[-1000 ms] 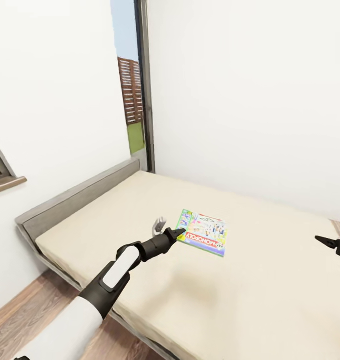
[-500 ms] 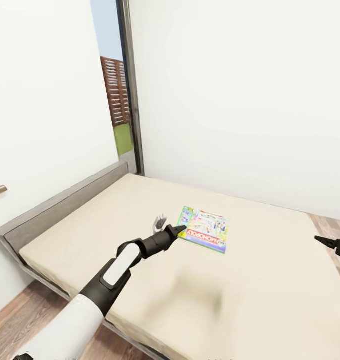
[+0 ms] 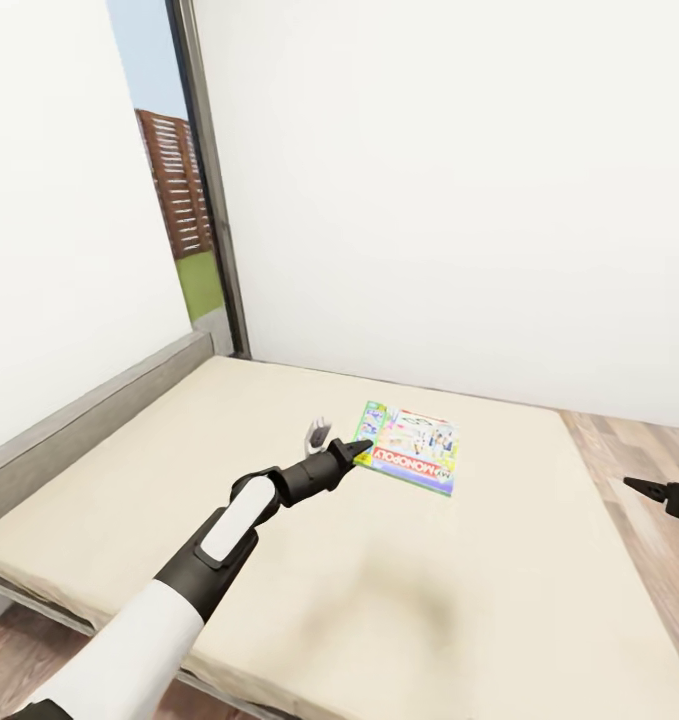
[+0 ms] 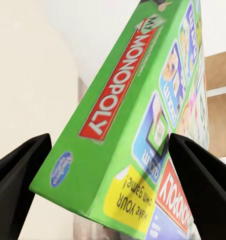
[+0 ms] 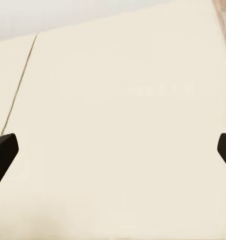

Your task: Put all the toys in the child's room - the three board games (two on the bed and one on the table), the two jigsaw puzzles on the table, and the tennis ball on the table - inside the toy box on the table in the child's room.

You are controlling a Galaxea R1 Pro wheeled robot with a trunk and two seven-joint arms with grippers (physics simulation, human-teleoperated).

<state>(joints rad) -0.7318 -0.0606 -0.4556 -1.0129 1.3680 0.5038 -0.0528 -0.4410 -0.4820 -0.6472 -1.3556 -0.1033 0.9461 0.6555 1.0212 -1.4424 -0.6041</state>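
Observation:
A white-green Monopoly board game [image 3: 409,448] is held in my left gripper, above the beige bed [image 3: 479,600]. My left gripper [image 3: 341,443] is at the box's near left corner, closed on it, one finger on either side of that corner. In the left wrist view the Monopoly box [image 4: 138,125] sits close up between the two spread dark fingers [image 4: 18,170], which hold it. My right gripper [image 3: 659,492] hovers open at the bed's right edge, and its wrist view looks down on bare mattress [image 5: 118,100] between its fingertips.
The bed's grey headboard [image 3: 79,410] runs along the left wall. A tall glass opening [image 3: 174,210] with a dark frame stands in the far left corner. White walls close the back. Wood-plank floor [image 3: 639,450] shows to the right of the bed.
The whole picture has slid left, so the camera has turned right. The left gripper stays at the Monopoly box's corner and the box has moved along with it over the bed.

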